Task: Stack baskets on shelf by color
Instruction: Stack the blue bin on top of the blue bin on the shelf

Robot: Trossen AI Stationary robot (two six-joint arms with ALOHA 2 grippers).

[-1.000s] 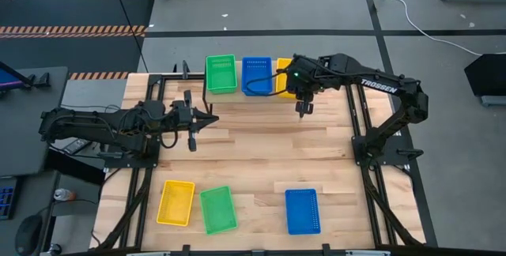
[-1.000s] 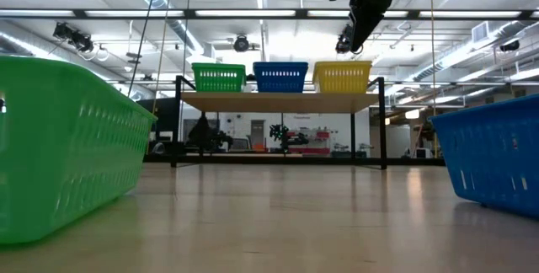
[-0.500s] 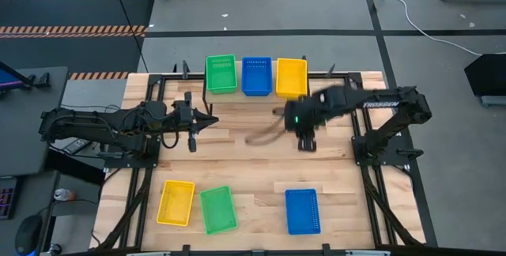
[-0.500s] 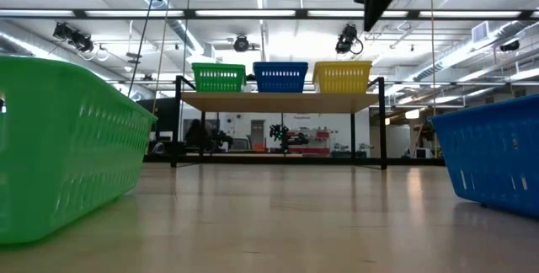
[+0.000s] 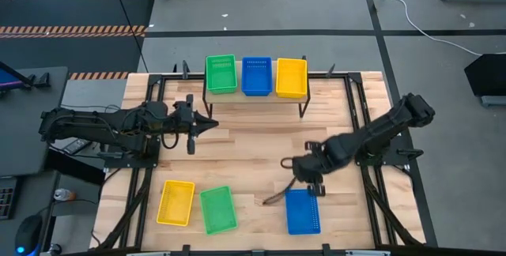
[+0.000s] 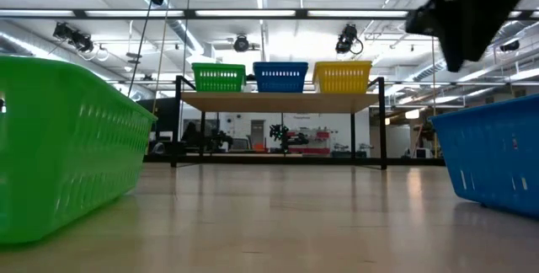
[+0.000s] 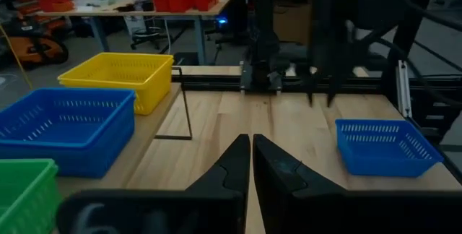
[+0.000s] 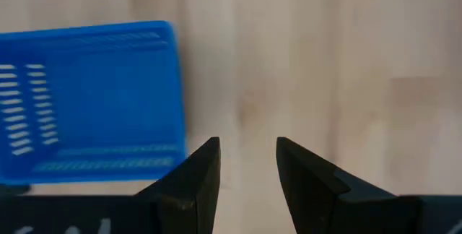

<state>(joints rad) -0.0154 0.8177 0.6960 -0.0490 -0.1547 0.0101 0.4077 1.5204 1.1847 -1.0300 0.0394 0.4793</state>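
A: Where is the loose blue basket [image 5: 302,211], and how does it lie?

B: On the counter [image 5: 253,141], at the near edge on the right side, flat, mouth up, its long axis running from the near edge toward the shelf [image 5: 254,92]. A yellow basket [image 5: 175,202] and a green basket [image 5: 217,209] lie near the same edge further left, the green one slightly turned.

A: And the right tool [image 5: 315,186]?

B: Just above the blue basket's far end, pointing down at the wood. Its fingers [image 8: 195,176] stand partly apart and hold nothing; the basket's corner lies just beside one of them. The right arm reaches low and diagonally from its base.

A: The shelf?

B: It carries three baskets side by side, green, blue, yellow, long axes front to back.

A: The left tool [image 5: 204,124]?

B: Pinched together, empty, held level over the counter's left part, pointing right.
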